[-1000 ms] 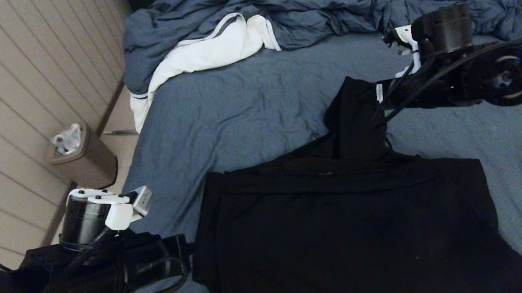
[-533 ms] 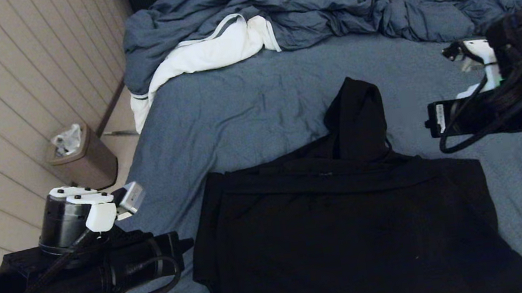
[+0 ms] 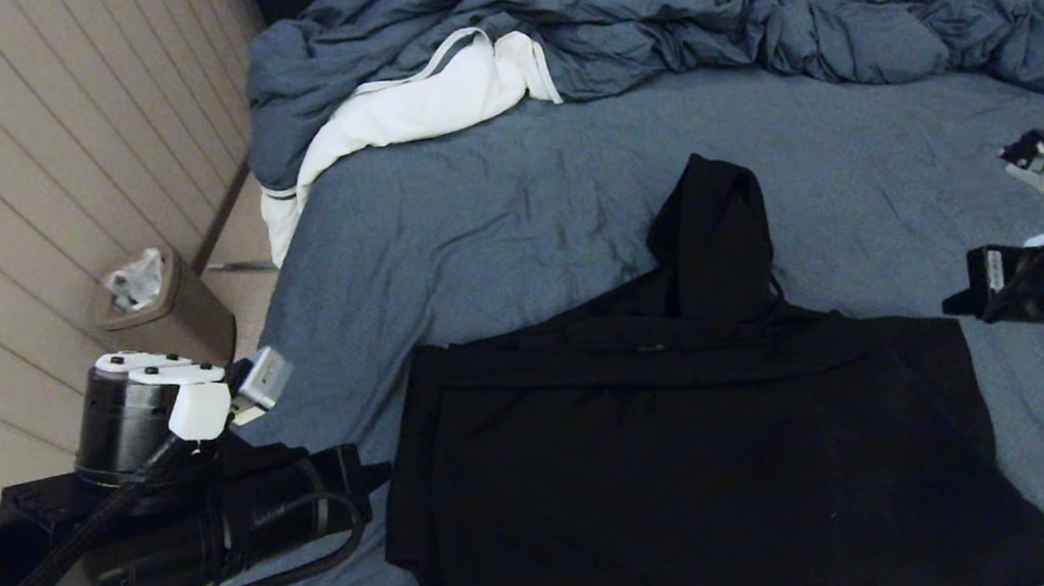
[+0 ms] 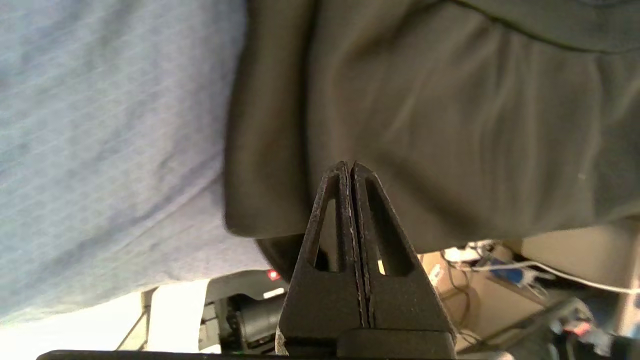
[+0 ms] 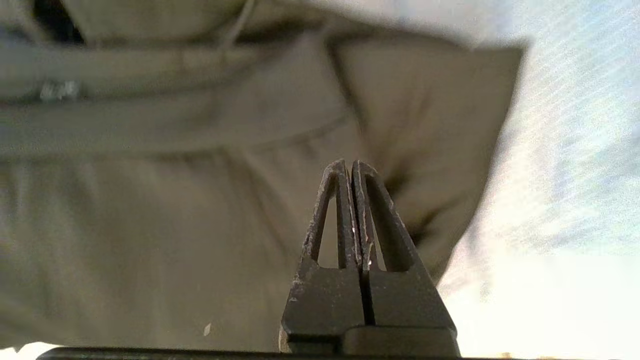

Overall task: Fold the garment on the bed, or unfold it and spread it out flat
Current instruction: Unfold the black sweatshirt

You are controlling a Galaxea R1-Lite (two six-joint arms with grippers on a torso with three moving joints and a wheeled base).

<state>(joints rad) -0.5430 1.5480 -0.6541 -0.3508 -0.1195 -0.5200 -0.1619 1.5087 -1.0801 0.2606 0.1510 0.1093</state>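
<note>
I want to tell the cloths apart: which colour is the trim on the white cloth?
Grey, a thin stripe along the white cloth; best in the head view.

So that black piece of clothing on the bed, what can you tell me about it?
The garment is a plain black hoodie of soft, matte fabric, folded into a rough rectangle with its sleeves tucked out of sight. The hood sticks out from the far edge, pointing toward the duvet. It lies flat on the blue-grey bed, near the front edge. Neither gripper holds it: the left gripper and right gripper are both shut and empty at its two sides.
</note>
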